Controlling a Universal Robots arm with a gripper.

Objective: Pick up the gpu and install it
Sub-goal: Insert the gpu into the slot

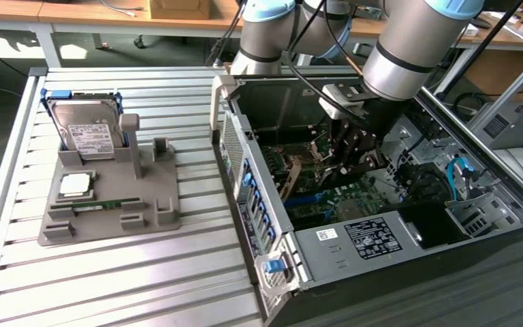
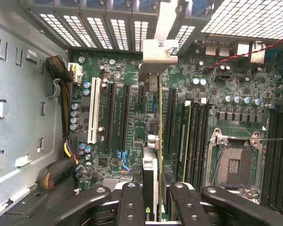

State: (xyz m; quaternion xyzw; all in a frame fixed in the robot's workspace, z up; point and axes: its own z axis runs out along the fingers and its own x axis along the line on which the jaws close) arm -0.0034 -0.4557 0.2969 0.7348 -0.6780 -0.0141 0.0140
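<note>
While the robot arm reaches down into the open computer case (image 1: 271, 272), its hand (image 2: 158, 197) pinches the gpu (image 2: 159, 141) edge-on between two black fingers (image 2: 129, 207), the card standing upright over the green motherboard (image 2: 132, 61). Seen from the wrist, the card's silver end bracket (image 2: 159, 52) sits against the case's rear slot openings, with its lower edge running along the black expansion slots (image 2: 125, 115). On the slatted bench (image 1: 107, 286) at the exterior view's left, a grey holder (image 1: 107, 218) carries a hard drive (image 1: 87, 133), a processor (image 1: 75, 184) and a green RAM stick (image 1: 107, 204).
</note>
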